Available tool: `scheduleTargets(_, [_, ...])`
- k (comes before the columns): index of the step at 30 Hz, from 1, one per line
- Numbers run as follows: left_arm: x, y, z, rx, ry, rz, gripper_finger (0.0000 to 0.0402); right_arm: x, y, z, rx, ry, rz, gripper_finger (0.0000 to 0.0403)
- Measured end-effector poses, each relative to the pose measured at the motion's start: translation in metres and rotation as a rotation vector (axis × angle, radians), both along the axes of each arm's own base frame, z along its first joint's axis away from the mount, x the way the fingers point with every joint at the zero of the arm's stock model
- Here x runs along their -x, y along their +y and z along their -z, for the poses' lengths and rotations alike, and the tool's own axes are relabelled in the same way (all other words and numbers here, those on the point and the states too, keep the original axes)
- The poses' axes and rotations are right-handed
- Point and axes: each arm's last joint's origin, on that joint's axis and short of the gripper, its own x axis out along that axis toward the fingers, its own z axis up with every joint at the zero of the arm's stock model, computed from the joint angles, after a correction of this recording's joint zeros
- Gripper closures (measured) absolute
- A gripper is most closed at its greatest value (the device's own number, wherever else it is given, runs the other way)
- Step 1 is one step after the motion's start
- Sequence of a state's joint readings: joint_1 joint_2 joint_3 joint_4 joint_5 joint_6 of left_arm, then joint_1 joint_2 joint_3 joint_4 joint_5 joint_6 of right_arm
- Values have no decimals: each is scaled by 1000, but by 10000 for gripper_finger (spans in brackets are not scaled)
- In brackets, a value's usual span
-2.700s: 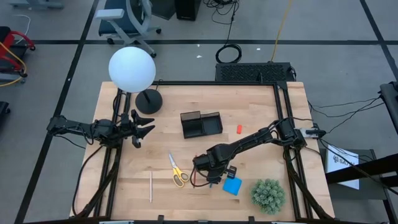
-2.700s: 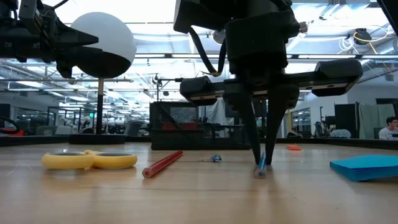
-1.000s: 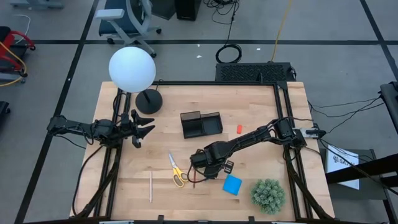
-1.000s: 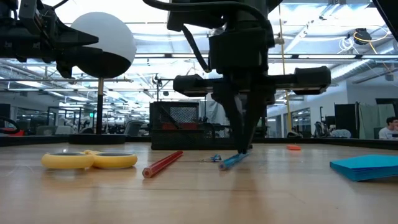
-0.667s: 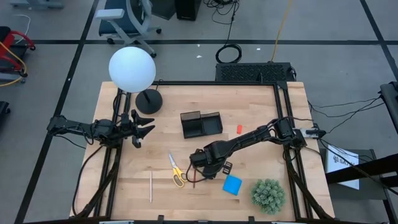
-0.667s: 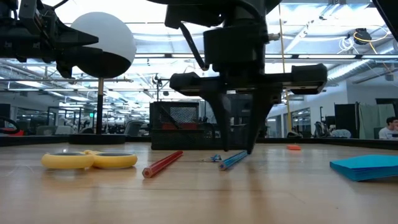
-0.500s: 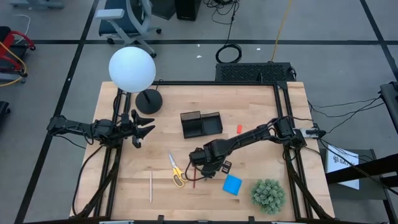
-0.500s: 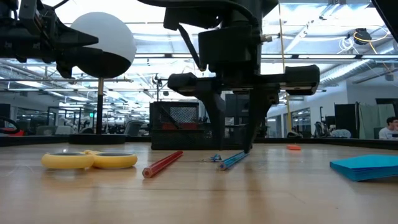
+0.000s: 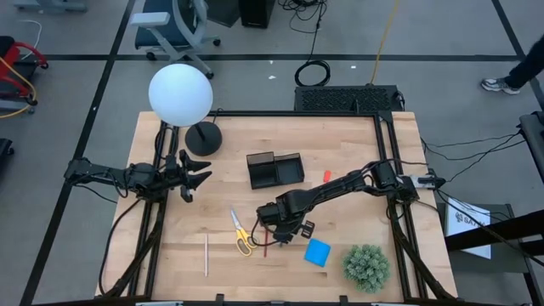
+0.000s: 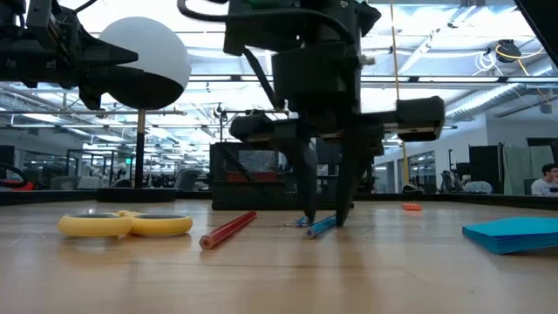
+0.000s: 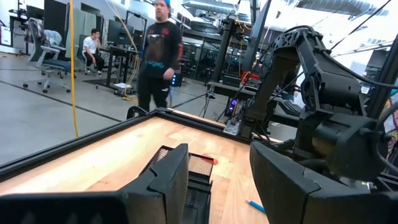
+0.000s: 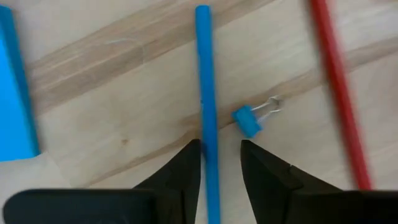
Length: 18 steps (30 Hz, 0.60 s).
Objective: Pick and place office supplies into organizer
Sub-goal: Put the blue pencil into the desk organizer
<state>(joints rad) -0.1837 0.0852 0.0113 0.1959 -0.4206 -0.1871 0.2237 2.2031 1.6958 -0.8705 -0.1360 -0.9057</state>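
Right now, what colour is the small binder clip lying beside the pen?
Blue, with silver wire handles; the clip shows best in the right wrist view.

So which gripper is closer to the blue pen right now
The right gripper. It is down at the table with its fingers either side of the blue pen. The left gripper waits open near the table's left side, by the lamp base.

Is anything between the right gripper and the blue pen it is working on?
No. The right gripper is open directly over the blue pen, which lies flat between its fingers. A small blue binder clip lies right beside the pen, close to one finger, but not between them.
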Motion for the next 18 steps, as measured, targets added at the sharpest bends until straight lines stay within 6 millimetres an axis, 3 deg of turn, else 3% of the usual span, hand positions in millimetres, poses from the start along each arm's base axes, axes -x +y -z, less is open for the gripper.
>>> scheduleTargets(7, [0,0,1,-2,10,0,231,0,0,8,4,19,-5,306])
scheduleTargets(18, [0,0,1,-2,11,0,231,4,2,10,-10,72,-6,393])
